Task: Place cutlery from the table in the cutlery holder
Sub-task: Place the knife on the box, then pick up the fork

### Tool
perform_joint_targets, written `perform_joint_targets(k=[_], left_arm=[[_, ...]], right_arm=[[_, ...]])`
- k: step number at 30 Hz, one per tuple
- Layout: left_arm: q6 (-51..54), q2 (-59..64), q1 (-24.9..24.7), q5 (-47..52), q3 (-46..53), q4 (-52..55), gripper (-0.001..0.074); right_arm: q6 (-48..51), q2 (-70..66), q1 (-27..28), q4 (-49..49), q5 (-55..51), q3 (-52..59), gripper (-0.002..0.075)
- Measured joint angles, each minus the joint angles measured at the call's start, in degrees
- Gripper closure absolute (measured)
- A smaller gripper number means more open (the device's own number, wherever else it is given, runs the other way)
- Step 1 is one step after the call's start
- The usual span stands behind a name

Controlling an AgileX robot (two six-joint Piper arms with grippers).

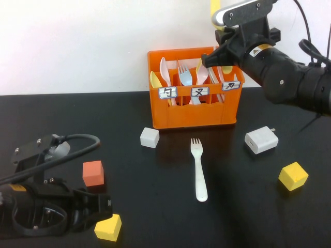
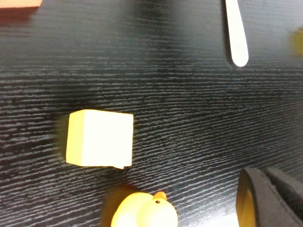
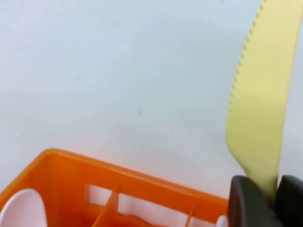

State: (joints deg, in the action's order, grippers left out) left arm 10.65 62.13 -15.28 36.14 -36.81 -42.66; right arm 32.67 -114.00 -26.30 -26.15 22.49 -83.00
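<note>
My right gripper (image 1: 217, 56) hangs over the orange cutlery holder's (image 1: 194, 114) right end, pinched onto a pale yellow knife (image 3: 260, 99). The white fork (image 1: 198, 168) lies on the table (image 1: 227, 206) before the holder. My left gripper (image 1: 77, 209) rests to the near left of the fork; its fingers are shut on nothing.

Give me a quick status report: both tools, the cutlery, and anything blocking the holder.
Right tool shut on yellow knife, above the holder's right end. Left tool parked low, near-left. White fork flat on table. Nothing blocking.
</note>
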Motion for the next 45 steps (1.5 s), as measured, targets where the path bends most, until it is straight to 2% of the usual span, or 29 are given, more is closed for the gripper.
perform_joint_targets(k=[8, 12, 15, 18, 22, 25, 31, 36, 41, 45], left_arm=[[0.0, 0.0, 0.0, -0.12, 0.0, 0.0, 0.0736], [0.0, 0.0, 0.0, -0.27, 0.0, -0.26, 0.0736], [0.0, 0.0, 0.0, -0.4, 0.0, -1.12, 0.0736], [0.65, 0.0, 0.0, -0.48, 0.0, -1.94, 0.0736], [2.04, -0.23, 0.0, -0.48, 0.0, -2.43, 0.0736], [3.42, -1.42, 0.0, -0.53, 0.0, -2.96, 0.0736], [8.27, -4.72, 0.0, -1.07, 0.0, -6.09, 0.0736], [10.73, -7.67, -0.21, -1.55, 0.0, -7.98, 0.0736], [12.02, -10.83, -2.2, -1.94, 0.0, -8.47, 0.0736], [12.65, -12.73, -2.29, -1.94, 0.0, -8.47, 0.0736]], right_arm=[[-1.28, -1.56, 0.0, 0.0, -3.35, 0.0, 0.0401], [-0.17, -0.77, 0.0, 0.0, -5.97, 0.0, 0.0376], [2.37, 1.47, 0.11, 0.0, -11.89, -0.84, 0.0372], [3.64, 4.78, 0.11, 0.0, -20.83, -1.9, 0.0416], [3.85, 10.23, -0.36, 0.11, -30.8, -2.25, 0.0619], [3.47, 12.56, -0.92, 0.11, -37.42, -2.37, 0.0692], [2.76, 11.49, -4.12, 1.21, -50.78, -0.92, 0.0717], [-0.24, 7.24, -6.19, 6.65, -58.66, 0.57, 0.0718], [-8.37, 4.61, -6.27, 16.89, -63.51, 0.57, 0.0719], [-10.37, 2.24, -6.27, 19.19, -64.09, 0.57, 0.0708]])
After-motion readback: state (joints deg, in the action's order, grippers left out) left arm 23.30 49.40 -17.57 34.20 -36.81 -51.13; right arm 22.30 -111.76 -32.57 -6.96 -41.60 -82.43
